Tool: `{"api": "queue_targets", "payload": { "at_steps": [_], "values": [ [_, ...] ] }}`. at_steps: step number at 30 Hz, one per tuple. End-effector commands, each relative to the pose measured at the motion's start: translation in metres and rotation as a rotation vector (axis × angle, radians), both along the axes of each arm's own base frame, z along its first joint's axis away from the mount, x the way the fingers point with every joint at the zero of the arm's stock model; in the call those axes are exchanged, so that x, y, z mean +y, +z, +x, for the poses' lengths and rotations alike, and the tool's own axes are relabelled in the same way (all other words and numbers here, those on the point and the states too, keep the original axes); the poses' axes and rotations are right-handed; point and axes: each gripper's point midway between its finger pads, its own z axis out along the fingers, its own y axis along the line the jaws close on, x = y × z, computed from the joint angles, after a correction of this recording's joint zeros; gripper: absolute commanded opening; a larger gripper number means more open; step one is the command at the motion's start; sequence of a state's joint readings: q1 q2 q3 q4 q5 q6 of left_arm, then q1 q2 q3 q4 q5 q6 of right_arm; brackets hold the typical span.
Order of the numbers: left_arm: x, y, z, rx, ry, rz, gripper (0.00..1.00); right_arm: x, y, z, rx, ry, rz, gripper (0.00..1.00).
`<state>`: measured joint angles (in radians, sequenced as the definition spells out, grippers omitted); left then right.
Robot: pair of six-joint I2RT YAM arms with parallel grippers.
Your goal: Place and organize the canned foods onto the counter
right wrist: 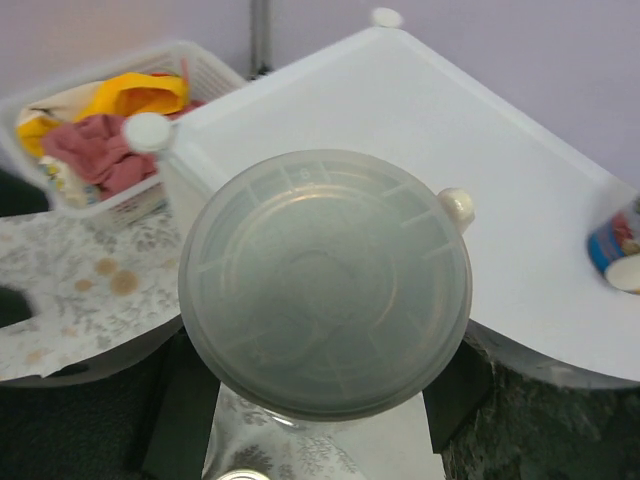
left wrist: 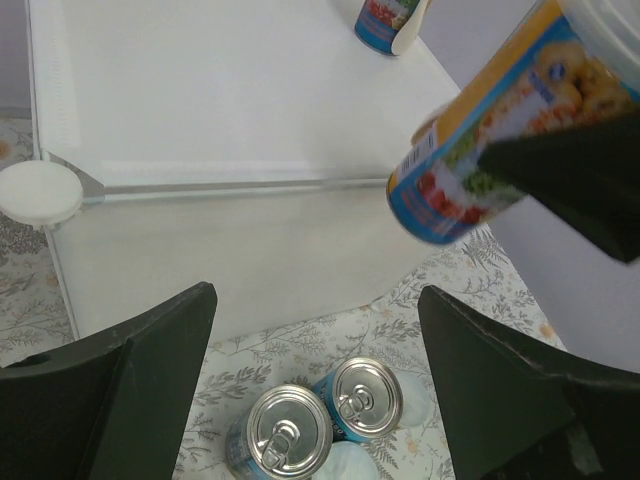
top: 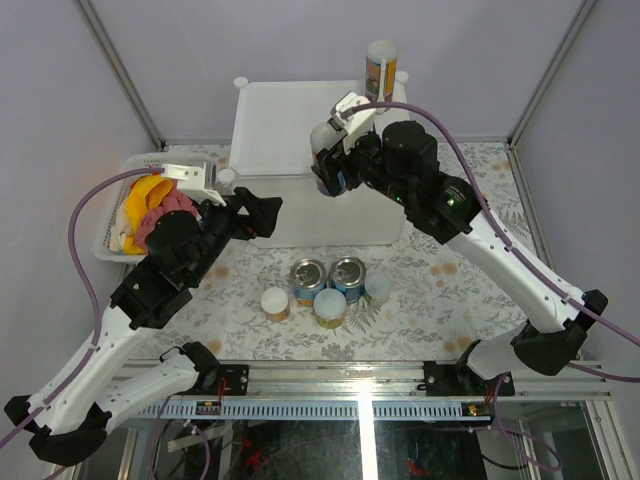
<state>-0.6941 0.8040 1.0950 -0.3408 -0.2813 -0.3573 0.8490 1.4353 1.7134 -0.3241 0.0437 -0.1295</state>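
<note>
The right tool [top: 330, 168] grips a tall canister [right wrist: 325, 285], lid up and roughly upright, over the near edge of the white surface [top: 280, 125] at mid-frame. The left tool [top: 268, 216] hangs open and empty, lower left.

Overhead view, two wrist close-ups, counter [top: 290, 130] shared
</note>
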Motion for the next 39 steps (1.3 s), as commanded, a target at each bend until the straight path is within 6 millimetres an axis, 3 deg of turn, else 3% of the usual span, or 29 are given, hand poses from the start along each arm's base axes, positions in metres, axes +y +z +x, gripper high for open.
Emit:
{"api": "queue_targets", "payload": {
  "at_steps": [1,10,20,27,29,39],
  "values": [
    [0.003,0.012,0.0,-0.043,0.019,-0.058,0.82,-0.041,0.095,0.031,-0.182,-0.138,0.21,0.0],
    [0.003,-0.006,-0.006,-0.006,0.005,-0.054,0.82,-0.083,0.109,0.087,-0.193,-0.281,0.24,0.0],
    [-0.002,-0.021,-0.015,0.02,-0.047,-0.052,0.81,-0.115,0.104,0.135,-0.158,-0.407,0.264,0.0],
    [-0.008,-0.026,-0.017,0.03,-0.085,-0.038,0.81,-0.132,0.101,0.148,-0.144,-0.457,0.27,0.0],
    [-0.009,-0.027,-0.017,0.03,-0.089,-0.036,0.81,-0.131,0.088,0.159,-0.121,-0.472,0.251,0.0],
    [-0.015,-0.033,-0.015,0.041,-0.109,-0.017,0.81,-0.133,0.071,0.171,-0.09,-0.485,0.231,0.0]
  ]
}}
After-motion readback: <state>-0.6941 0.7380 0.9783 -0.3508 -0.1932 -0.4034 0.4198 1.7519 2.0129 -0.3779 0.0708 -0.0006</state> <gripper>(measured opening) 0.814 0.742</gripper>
